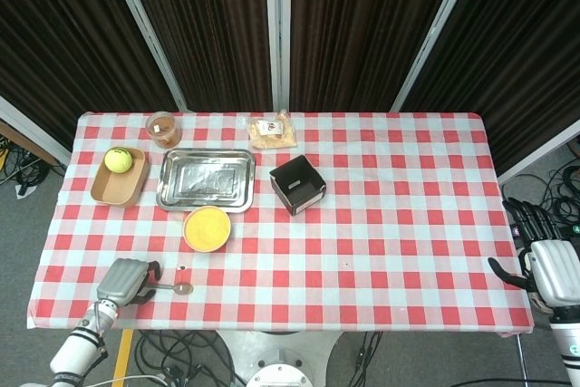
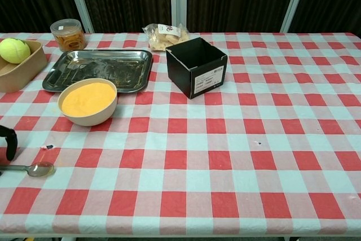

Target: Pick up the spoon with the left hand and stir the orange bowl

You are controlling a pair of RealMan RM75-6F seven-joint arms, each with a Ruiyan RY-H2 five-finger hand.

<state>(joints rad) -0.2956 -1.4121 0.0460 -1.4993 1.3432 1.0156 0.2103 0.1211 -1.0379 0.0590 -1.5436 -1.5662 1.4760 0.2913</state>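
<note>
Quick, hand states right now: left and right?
Left hand: fingers over the spoon handle; whether it grips cannot be told.
Right hand: open, holding nothing, off the table's right edge.

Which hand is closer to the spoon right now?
Left. The left hand sits at the handle end of the spoon, near the table's front left edge. The right hand hangs off the far right side, across the whole table.

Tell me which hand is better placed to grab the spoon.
Left. The left hand is right over the spoon handle at the near-left table edge; the right hand hangs off the far right edge.
</note>
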